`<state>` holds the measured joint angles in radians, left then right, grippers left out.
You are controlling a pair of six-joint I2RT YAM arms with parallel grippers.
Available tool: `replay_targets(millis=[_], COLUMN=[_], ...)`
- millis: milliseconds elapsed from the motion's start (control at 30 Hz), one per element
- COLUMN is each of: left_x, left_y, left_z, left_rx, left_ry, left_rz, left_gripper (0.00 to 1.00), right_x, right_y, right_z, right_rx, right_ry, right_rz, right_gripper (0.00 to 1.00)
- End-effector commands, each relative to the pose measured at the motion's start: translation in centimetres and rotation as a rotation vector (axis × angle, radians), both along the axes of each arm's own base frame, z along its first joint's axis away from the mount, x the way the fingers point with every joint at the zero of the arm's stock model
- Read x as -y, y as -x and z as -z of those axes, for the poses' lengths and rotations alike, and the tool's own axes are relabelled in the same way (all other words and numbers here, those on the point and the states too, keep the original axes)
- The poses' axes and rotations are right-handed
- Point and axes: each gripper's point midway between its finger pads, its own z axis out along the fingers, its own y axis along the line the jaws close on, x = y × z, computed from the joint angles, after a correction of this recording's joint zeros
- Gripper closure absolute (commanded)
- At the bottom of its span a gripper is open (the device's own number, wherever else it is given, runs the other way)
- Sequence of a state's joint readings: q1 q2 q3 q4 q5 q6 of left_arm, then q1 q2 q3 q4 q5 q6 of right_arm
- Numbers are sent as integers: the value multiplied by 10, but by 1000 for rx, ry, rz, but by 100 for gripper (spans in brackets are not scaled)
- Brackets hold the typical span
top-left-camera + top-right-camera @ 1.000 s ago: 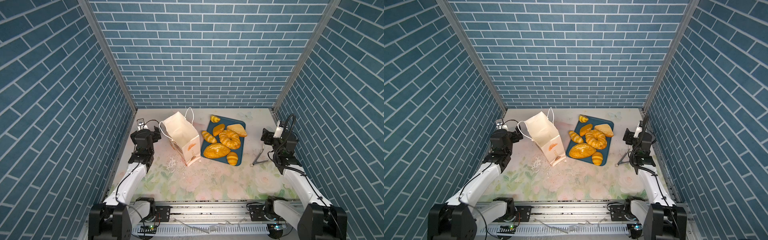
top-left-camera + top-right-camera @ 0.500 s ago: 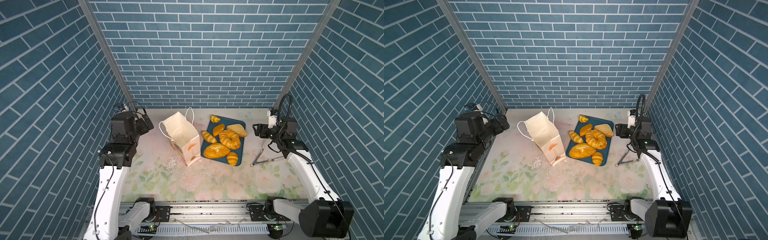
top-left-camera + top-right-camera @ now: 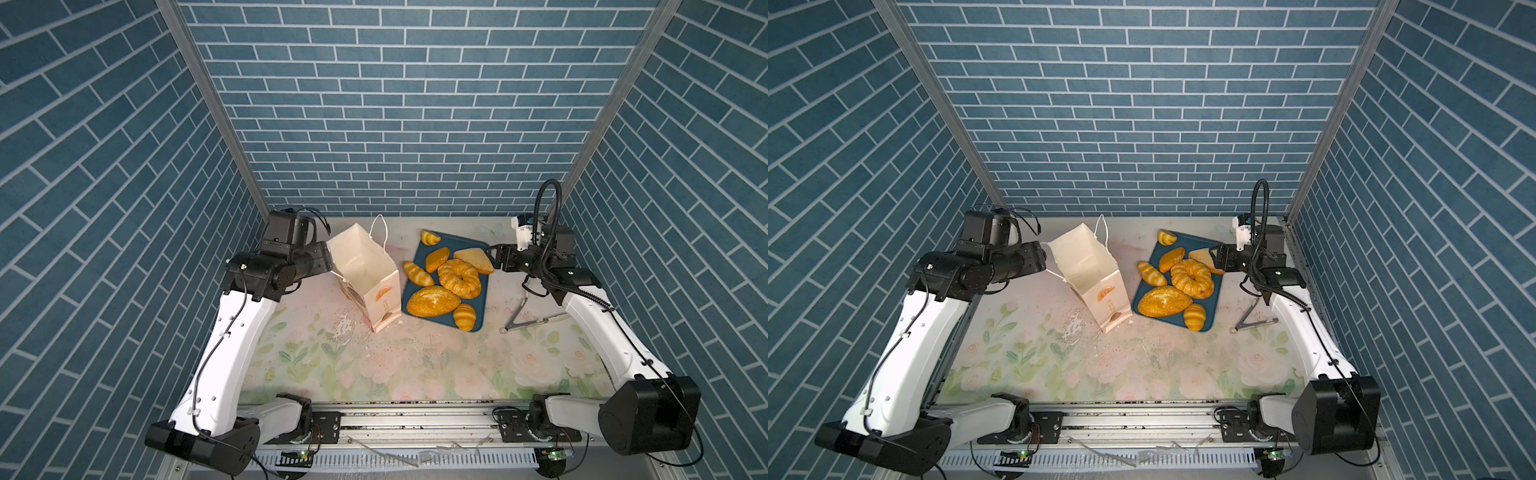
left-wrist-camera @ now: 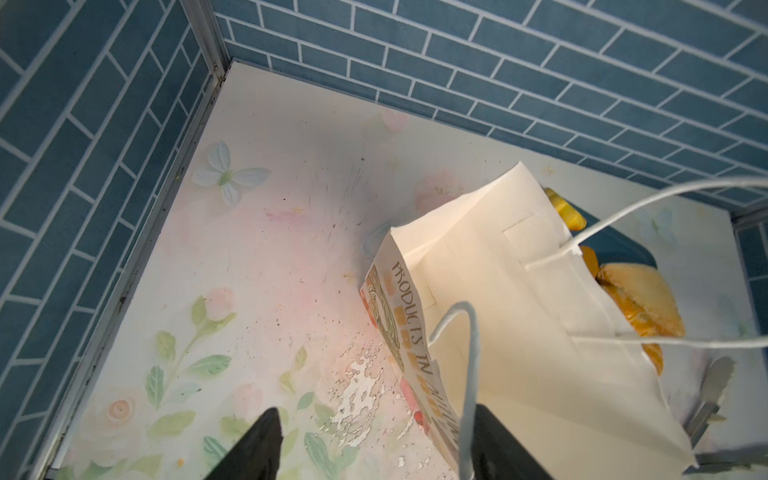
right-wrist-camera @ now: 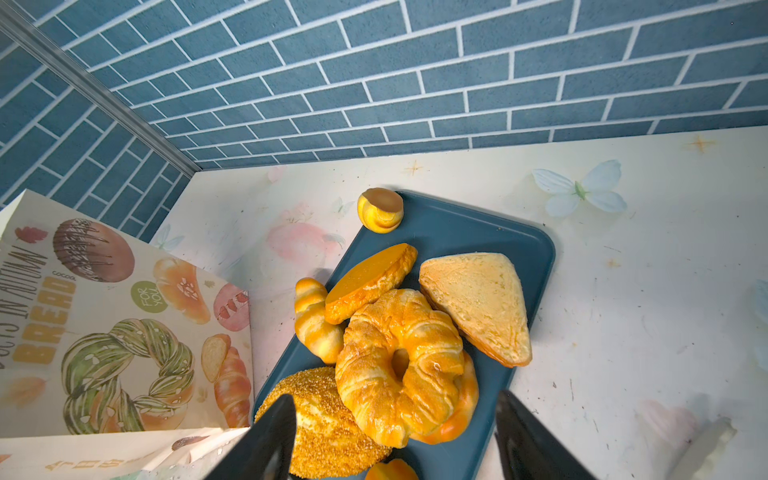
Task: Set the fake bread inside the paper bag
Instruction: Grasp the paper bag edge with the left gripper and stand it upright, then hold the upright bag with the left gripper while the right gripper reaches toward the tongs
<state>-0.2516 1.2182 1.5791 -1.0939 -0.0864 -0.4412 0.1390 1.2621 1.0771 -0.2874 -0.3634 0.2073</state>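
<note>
In both top views the paper bag [image 3: 365,276] stands open-mouthed on the tabletop [image 3: 415,365]. It leans a little and sits just beside the dark blue tray [image 3: 459,244]. All seven pieces of fake bread [image 3: 432,301] lie on that tray, and none shows inside the bag. The left claw [image 3: 329,259] is at the bag's rim on its own side. The right claw [image 3: 493,258] hangs at the tray's edge by the tan triangle [image 3: 473,259]. Metal tongs [image 3: 528,322] lie apart from all this.

In the left wrist view the left claw is spread. Its jaws straddle the bag's rim and one cord handle [image 4: 471,332], pinching neither.

In the right wrist view the right claw is spread and empty, poised over the twisted ring [image 5: 399,361].

This looks like the opening step: steady the bag and take the first piece. The left claw needs to close on the rim so the mouth stays wide. The right claw must then drop over the ring's band, clamp, lift clear of its neighbours and carry it across to the bag. Because the bag leans, a hard tug could tip it.
</note>
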Motion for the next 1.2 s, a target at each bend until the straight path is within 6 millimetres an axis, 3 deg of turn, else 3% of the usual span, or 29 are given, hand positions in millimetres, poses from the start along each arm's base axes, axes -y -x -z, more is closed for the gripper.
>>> replay_targets(millis=[0,167,300,567,767,1167], left_x=[14,37,37,35,46,31], left_y=[-5,-33,-50,-85,-105,-107], left_z=[11,13,13,6,3,6], left_rx=[-33,-20,-46,-21,-18,-10], left_ry=[24,86,63,22,10,21], left_rz=[62,191,237,325,430,361], left_gripper=[43,80,99,100,100,99], right_x=[2,6,14,21,24,20], right_y=[4,3,7,11,13,9], right_z=[7,10,14,9,11,18], right_rx=[-22,-51,-77,-42,-49,-100], right_ry=[-12,-11,12,25,19,4], right_rz=[26,66,104,139,160,158], right_gripper=[26,28,30,32,32,32])
